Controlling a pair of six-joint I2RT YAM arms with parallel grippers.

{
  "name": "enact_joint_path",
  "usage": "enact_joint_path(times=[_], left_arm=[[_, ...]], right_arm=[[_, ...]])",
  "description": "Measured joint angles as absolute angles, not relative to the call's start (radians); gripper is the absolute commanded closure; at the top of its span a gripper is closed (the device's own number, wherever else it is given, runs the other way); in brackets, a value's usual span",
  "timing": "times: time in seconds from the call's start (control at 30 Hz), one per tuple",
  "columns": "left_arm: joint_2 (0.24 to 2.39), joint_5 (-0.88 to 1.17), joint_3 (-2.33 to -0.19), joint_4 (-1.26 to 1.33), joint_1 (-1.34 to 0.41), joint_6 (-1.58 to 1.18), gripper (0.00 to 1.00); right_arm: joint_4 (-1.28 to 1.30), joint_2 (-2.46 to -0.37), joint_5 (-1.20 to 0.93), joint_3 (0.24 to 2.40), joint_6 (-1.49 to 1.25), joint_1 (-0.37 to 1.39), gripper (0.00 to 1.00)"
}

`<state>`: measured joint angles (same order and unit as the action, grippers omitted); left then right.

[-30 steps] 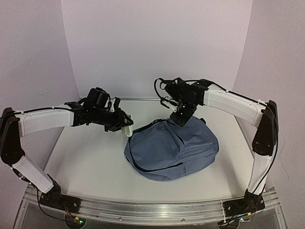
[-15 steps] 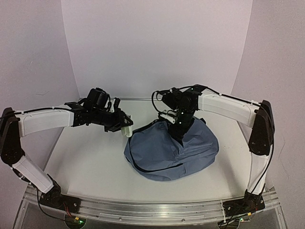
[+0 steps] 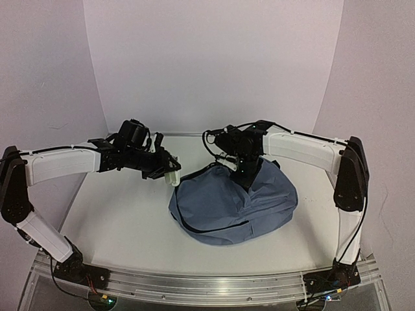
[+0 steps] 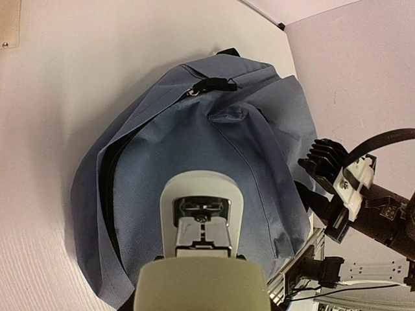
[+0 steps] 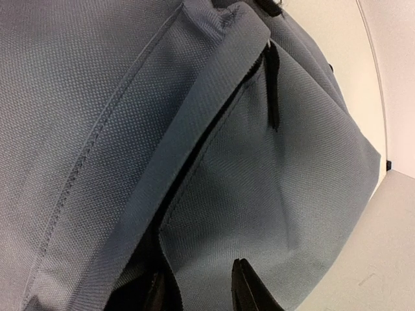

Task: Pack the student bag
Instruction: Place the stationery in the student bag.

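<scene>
The student bag (image 3: 233,204) is a soft blue-grey backpack lying flat on the white table. My left gripper (image 3: 166,170) hovers at the bag's left edge, shut on a white stapler (image 3: 172,175). In the left wrist view the stapler (image 4: 201,194) hangs over the bag (image 4: 214,129). My right gripper (image 3: 245,176) presses down on the bag's top middle. In the right wrist view its black fingers (image 5: 246,288) straddle the fabric edge beside the open zipper slit (image 5: 194,162), one finger in the dark gap and one outside, closing on the cloth (image 5: 292,162).
The white table (image 3: 117,220) is walled by pale panels at the back and sides. An aluminium rail (image 3: 207,285) runs along the near edge. A black zipper pull (image 4: 211,85) lies on the bag's far side. The right arm (image 4: 350,194) shows beside the bag.
My right gripper has moved down from above the bag's far edge onto its top, and is closing on the fabric. The left arm and the stapler have stayed still.
</scene>
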<state>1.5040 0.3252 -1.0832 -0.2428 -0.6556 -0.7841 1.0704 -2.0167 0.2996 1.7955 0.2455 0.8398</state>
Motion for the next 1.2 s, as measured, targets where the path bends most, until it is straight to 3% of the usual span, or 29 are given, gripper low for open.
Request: enact_joint_path(times=[0.27,0.7,0.93,1.2], left_arm=[[1.504,0.326,-1.076,-0.234,-0.656,-0.785,1.0],[1.504,0.329,-1.074,-0.231,-0.656,-0.784,1.0],[1.509,0.385,-1.053,-0.137,-0.656,-0.802,1.0],[1.649,0.536,-1.034,0.191,-0.697,-0.904,1.0]], right_arm=[[1.053,-2.016,0.347,1.814,0.252,0.841,0.72],[1.039,-1.993,0.353,1.818,0.28,0.841,1.0],[1.033,-1.955,0.295,1.818,0.255,0.841,1.0],[1.029,-1.915,0.14,1.818,0.171,0.803,1.0]])
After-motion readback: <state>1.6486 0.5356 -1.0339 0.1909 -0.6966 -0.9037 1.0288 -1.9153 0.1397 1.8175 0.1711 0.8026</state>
